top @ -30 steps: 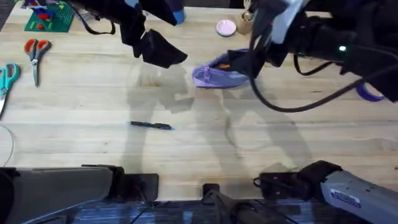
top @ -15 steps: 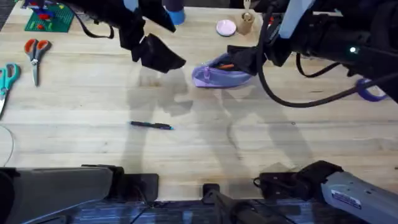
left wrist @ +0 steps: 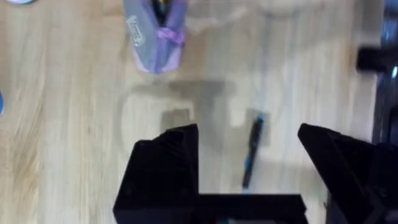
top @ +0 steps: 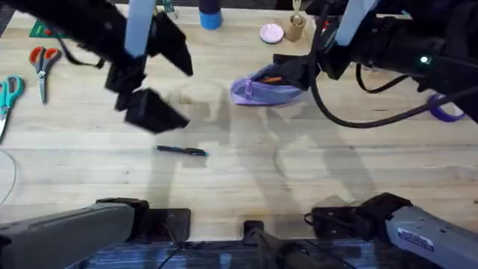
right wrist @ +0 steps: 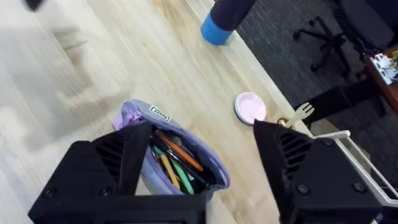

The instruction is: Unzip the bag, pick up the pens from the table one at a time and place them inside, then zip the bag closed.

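The left gripper (left wrist: 249, 155) hung wide open just above the slim dark pen (left wrist: 252, 152), seemingly to straddle it, while the right gripper (right wrist: 199, 168) stood spread well above the unzipped lavender fabric pouch (right wrist: 140, 118).

Left gripper (top: 153, 112) now nearer the black pen (top: 181, 150).

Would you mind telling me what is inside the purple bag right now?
The bag is unzipped, and the right wrist view shows several slim pens inside, among them orange, yellow and green ones. Its fabric walls hide their lower ends and anything beneath them, so the count is uncertain.
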